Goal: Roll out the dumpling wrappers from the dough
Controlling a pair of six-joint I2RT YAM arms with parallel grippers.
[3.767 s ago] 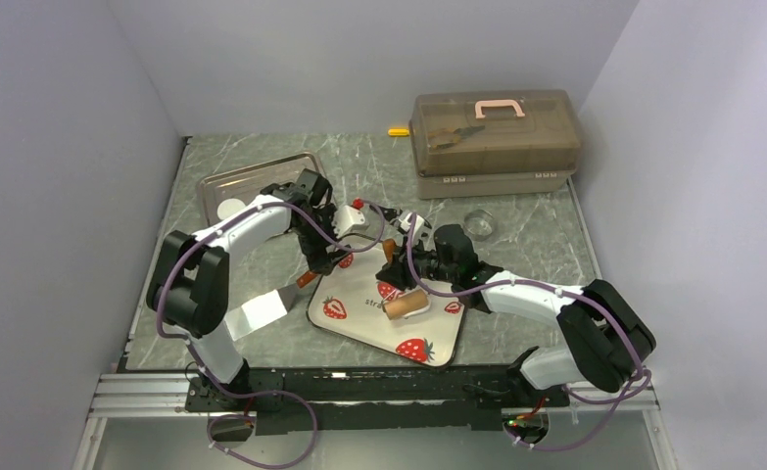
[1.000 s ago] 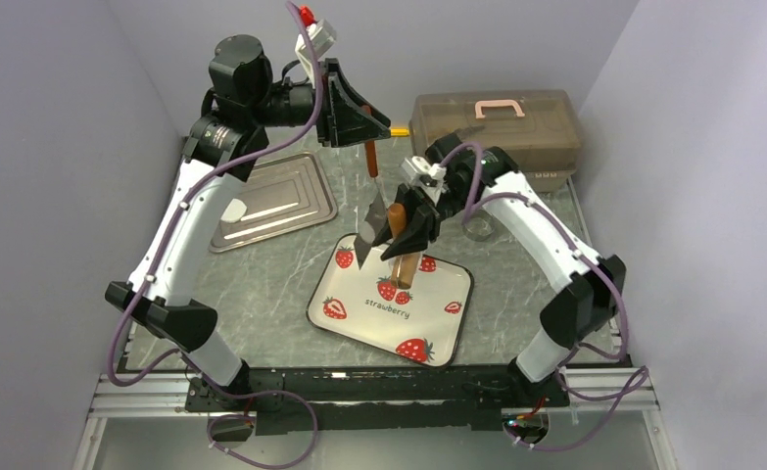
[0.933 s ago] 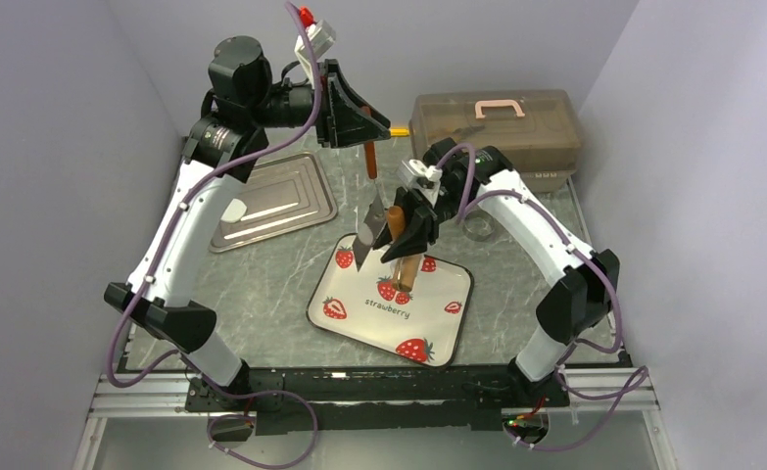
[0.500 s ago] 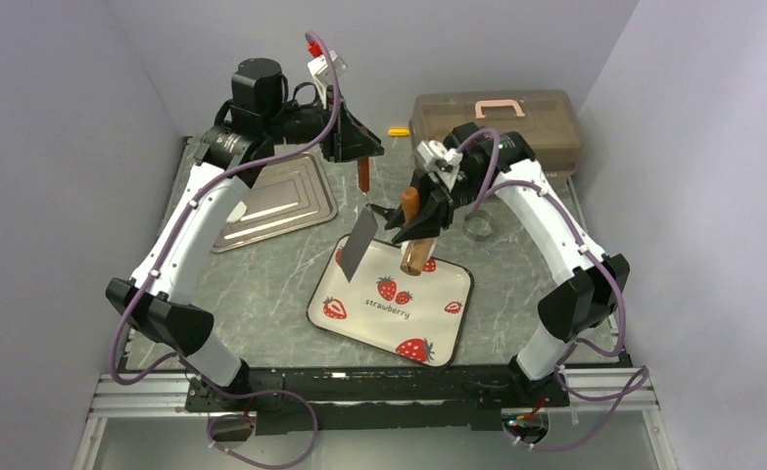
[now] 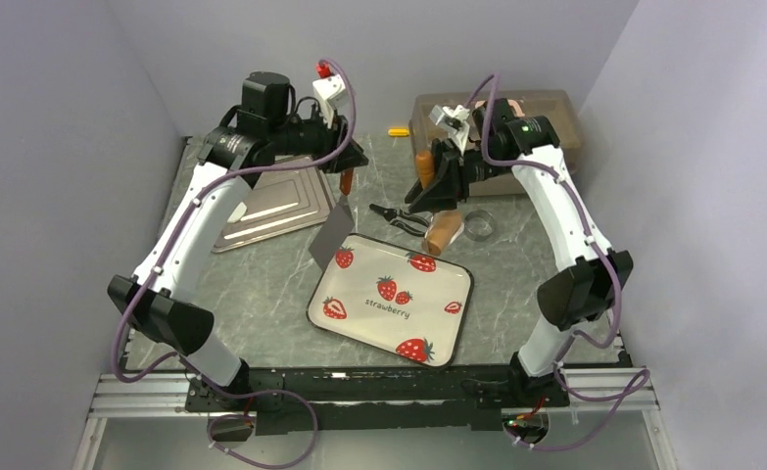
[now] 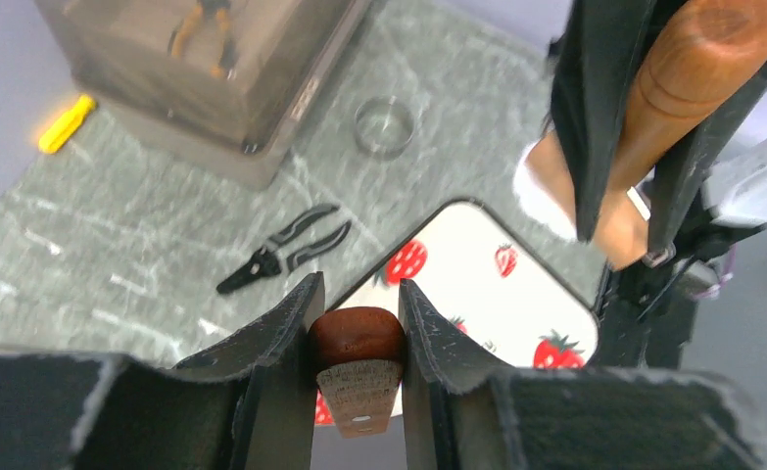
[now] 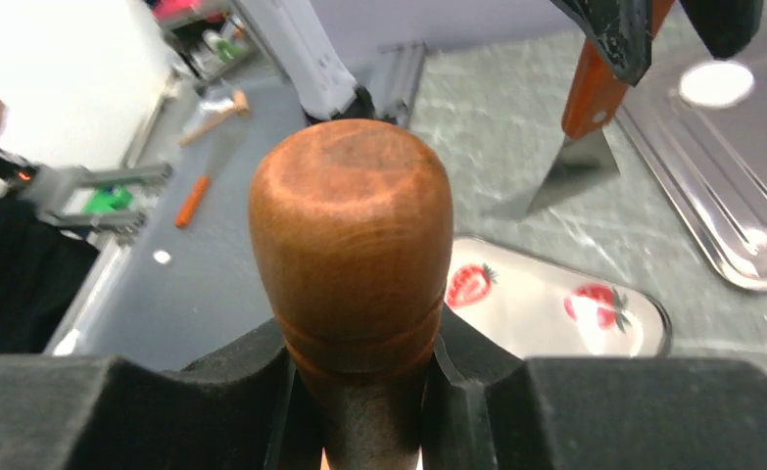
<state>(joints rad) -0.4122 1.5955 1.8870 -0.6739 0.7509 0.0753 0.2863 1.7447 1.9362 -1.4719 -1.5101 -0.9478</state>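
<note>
— Right wrist view, upper right: location of the dumpling wrapper?
— Flat in the steel tray, at the table's far left, well apart from both grippers.
— State of the left gripper?
— High above the tray's right corner, with jaws pinching the wooden handle of a scraper; blade end down, just beside the strawberry plate.
— And the right gripper?
— High beyond the plate, with jaws clamped around a rolling pin, near upright, lower end between pliers and glass ring.

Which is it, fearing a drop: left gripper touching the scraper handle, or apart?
Touching: left wrist view shows the left gripper clamping both sides of the scraper handle.
</note>
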